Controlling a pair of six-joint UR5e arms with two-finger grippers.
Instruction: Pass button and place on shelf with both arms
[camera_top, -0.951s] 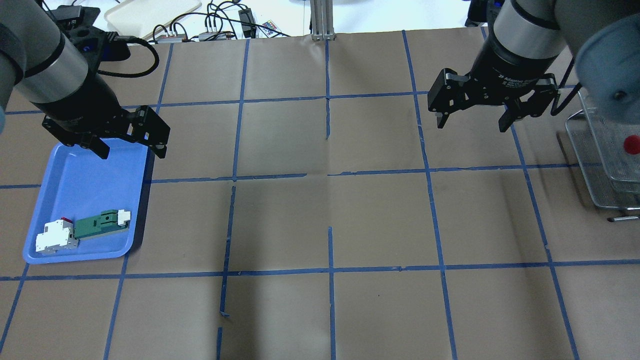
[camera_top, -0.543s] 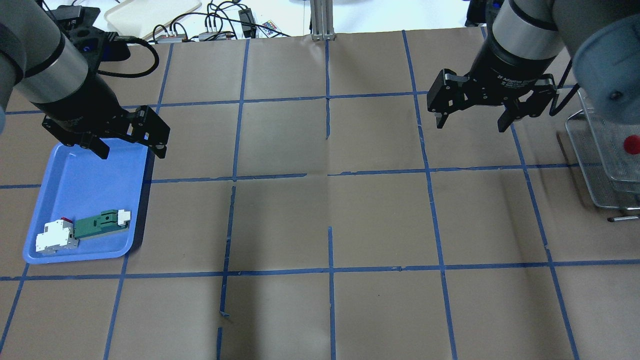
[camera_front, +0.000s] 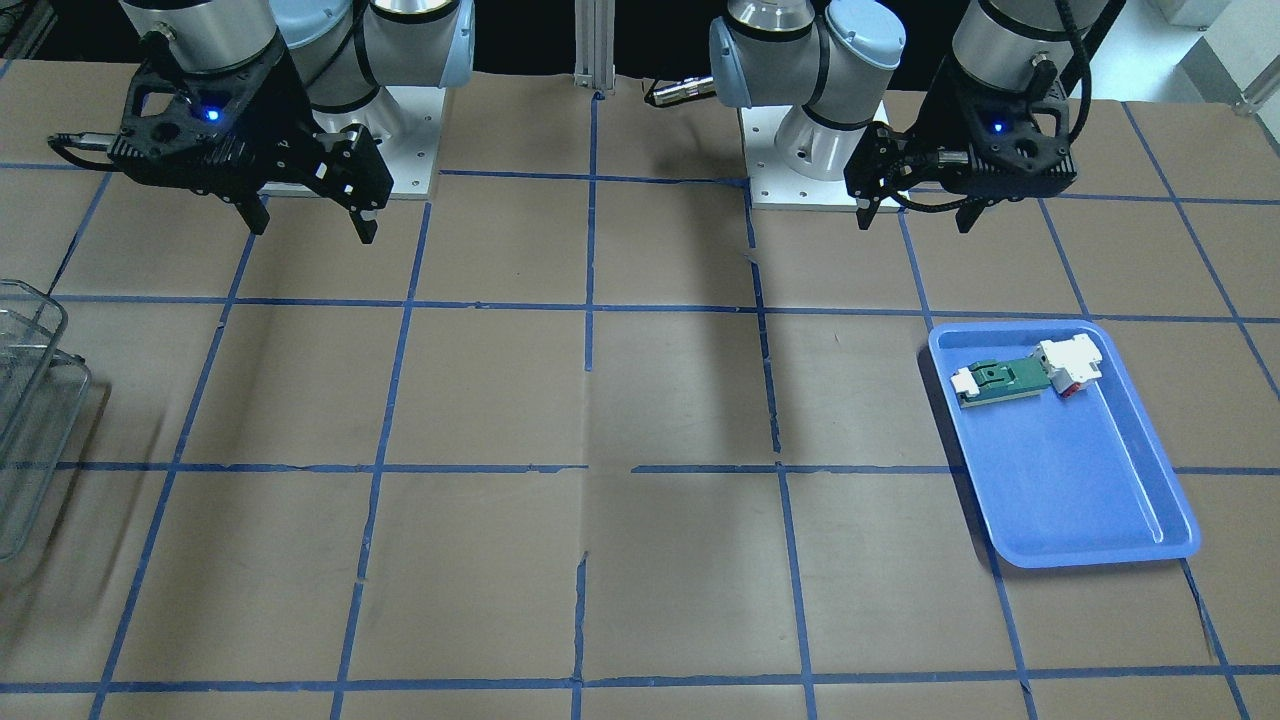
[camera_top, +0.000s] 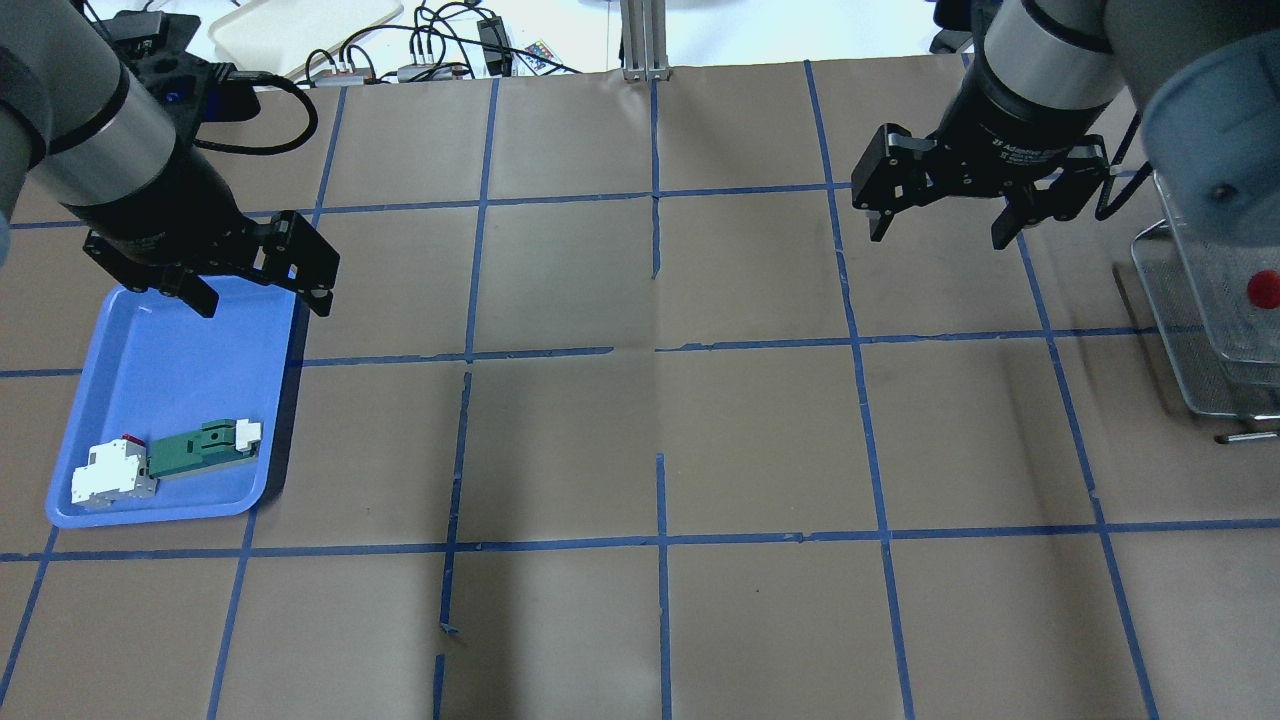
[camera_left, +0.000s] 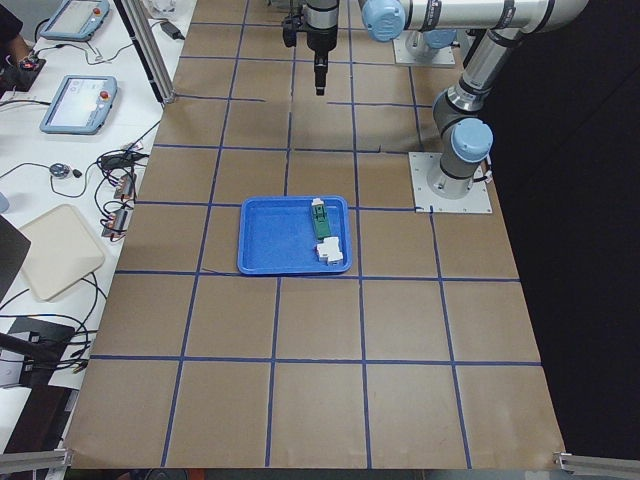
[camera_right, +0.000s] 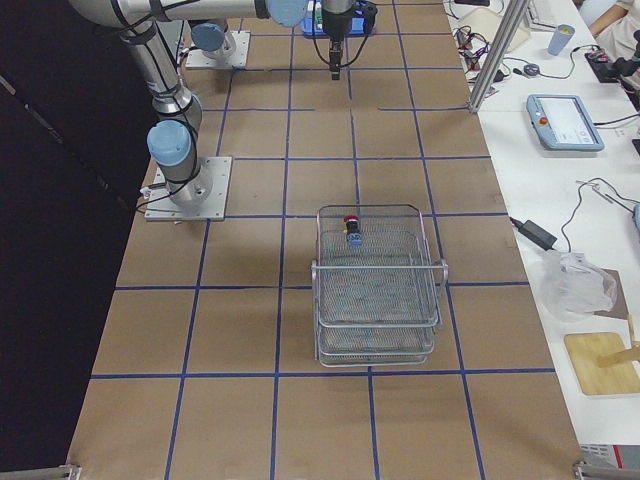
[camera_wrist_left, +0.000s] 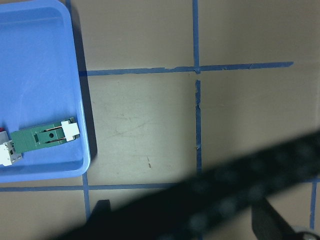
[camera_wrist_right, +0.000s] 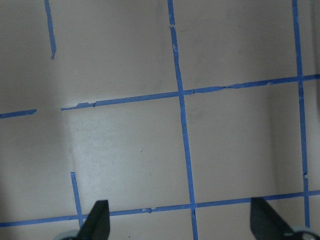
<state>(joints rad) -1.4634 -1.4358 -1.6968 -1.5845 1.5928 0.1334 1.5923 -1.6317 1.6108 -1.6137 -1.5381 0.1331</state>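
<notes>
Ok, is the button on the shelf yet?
On it: the button sits on the top mesh tier of the shelf, near one end.

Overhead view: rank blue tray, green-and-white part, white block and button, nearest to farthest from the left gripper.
1. Blue tray, on the left, overlapped by the left gripper in view.
2. Green-and-white part, tray's near end.
3. White block, tray's near left corner.
4. Button, in the shelf, far right.

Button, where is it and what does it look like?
Look to the robot's right for the silver wire shelf. The button sits on its top tier. It is the only thing there, small with a round red cap.
</notes>
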